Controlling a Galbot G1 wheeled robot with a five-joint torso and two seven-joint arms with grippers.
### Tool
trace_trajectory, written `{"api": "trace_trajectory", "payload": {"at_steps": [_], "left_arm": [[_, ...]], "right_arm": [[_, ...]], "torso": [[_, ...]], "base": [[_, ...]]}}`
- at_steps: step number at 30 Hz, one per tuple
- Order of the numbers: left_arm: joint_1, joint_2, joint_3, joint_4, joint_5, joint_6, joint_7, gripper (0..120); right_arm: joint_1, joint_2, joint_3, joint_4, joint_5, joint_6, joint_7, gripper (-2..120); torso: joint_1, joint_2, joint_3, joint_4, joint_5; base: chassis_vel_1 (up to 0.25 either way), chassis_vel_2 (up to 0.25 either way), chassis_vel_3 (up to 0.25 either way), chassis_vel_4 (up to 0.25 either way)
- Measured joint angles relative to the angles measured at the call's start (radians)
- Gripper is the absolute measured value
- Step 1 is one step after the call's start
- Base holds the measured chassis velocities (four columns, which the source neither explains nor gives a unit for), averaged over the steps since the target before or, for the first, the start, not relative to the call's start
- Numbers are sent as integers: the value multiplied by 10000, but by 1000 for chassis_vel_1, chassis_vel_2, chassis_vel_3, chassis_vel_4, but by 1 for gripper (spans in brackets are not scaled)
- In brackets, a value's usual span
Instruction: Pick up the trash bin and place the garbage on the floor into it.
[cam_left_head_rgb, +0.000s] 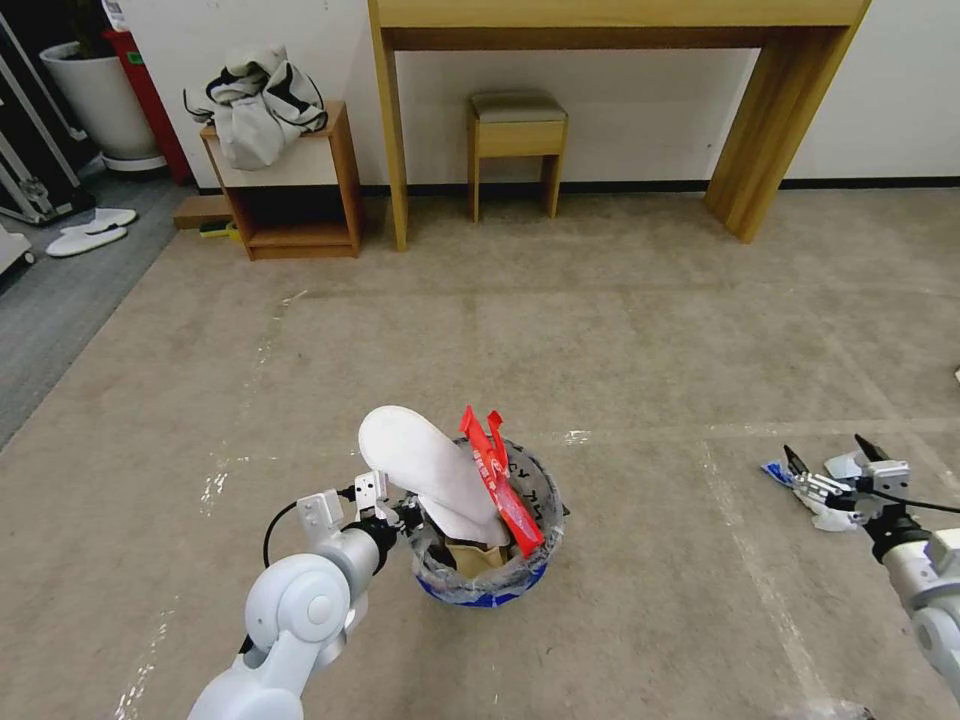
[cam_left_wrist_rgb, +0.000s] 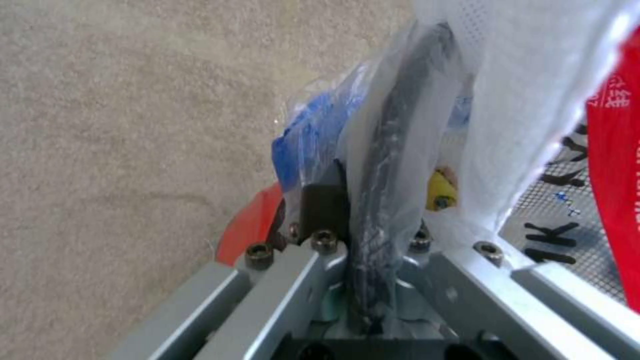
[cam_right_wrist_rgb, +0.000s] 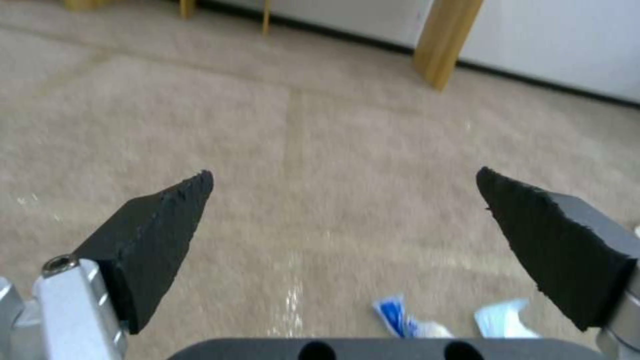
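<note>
We look down from our head camera at a beige carpet. Low in the middle sits the bin (cam_left_head_rgb: 490, 560), a small red bucket with a blue band, lined with a clear bag bearing black letters. A white slipper (cam_left_head_rgb: 425, 470) stands up out of it, leaning toward our left, and a red wrapper (cam_left_head_rgb: 500, 480) rises just beside it. Brown paper (cam_left_head_rgb: 478, 556) shows lower inside.

Our left gripper (cam_left_head_rgb: 405, 517) is at the bin's left rim. In the left wrist view the fingers (cam_left_wrist_rgb: 323, 205) are closed tight on the rim (cam_left_wrist_rgb: 393, 165) and its bag, one finger outside the wall and the other inside, partly hidden by plastic. The same view shows the red wall (cam_left_wrist_rgb: 250, 230), the blue band (cam_left_wrist_rgb: 307, 135), and the slipper (cam_left_wrist_rgb: 520, 100) and wrapper (cam_left_wrist_rgb: 617, 175) close by.

Our right gripper (cam_left_head_rgb: 828, 458) hangs low over the carpet, well apart from the bin on our right. Its two black fingers (cam_right_wrist_rgb: 160, 235) are spread wide and hold nothing. Just below and beyond it lie crumpled white and blue papers (cam_left_head_rgb: 815, 497) on the floor; the right wrist view shows them (cam_right_wrist_rgb: 407, 320) between the fingers, near the gripper base.

Far back on our left, two more white slippers (cam_left_head_rgb: 92, 232) lie flat on grey flooring. A grey and white jacket (cam_left_head_rgb: 258, 100) is heaped on a small wooden shelf (cam_left_head_rgb: 300, 195). A wooden table (cam_left_head_rgb: 620, 30) stands against the wall with a stool (cam_left_head_rgb: 515, 135) under it.
</note>
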Motion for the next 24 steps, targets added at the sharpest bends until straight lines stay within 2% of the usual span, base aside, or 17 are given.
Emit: {"api": "trace_trajectory", "payload": {"at_steps": [3, 6, 24], "left_arm": [[-17, -95, 51, 137, 356, -63, 69, 1], [-14, -85, 38, 259, 643, -100, 182, 1], [-109, -101, -96, 311, 708, -136, 347, 1]], "right_arm": [[571, -158, -531, -575, 37, -351, 189, 100], [564, -95, -621, -642, 26, -385, 203, 100], [468, -11, -786, -475, -228, -365, 230, 100]], "torso": [[1, 0, 0, 0, 0], [0, -1, 0, 0, -1], [0, -1, 0, 0, -2]], "base": [[0, 0, 0, 0], [0, 0, 0, 0], [0, 0, 0, 0]]}}
